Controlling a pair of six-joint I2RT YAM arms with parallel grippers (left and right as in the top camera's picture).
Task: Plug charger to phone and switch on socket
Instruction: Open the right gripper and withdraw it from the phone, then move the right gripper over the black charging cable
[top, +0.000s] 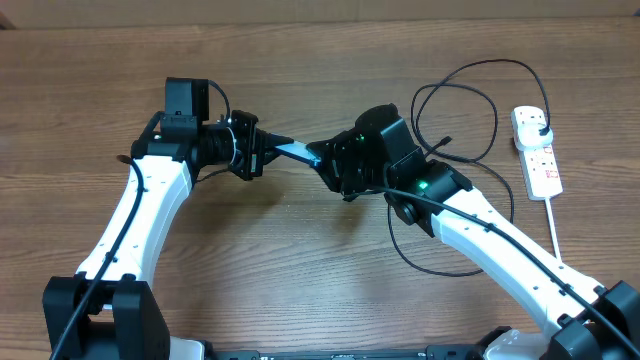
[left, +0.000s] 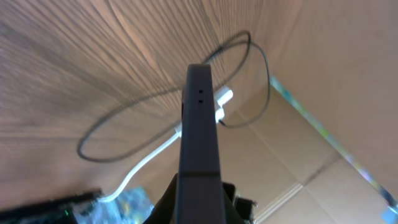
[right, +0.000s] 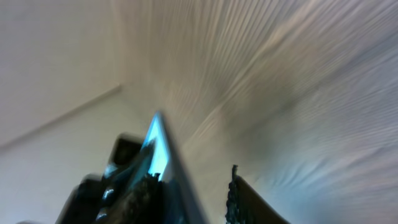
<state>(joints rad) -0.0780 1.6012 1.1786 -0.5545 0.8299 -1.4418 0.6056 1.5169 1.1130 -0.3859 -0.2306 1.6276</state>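
Observation:
The phone (top: 295, 150), slim with a teal screen, hangs above the table between both arms. My left gripper (top: 262, 150) is shut on its left end. In the left wrist view the phone's dark edge (left: 199, 137) rises straight out of the jaws. My right gripper (top: 322, 160) is open around the phone's other end. In the right wrist view one finger lies by the phone (right: 158, 152) and the other finger (right: 239, 199) stands apart. The charger (top: 470, 100) lies in black loops at the right, its plug in the white socket (top: 538, 152). Its connector tip is not clear.
A thick white cord (top: 553, 220) runs from the socket toward the front right. The charger's loops (left: 155, 118) and the socket (left: 222, 102) show past the phone in the left wrist view. The rest is a wooden tabletop (top: 300, 270).

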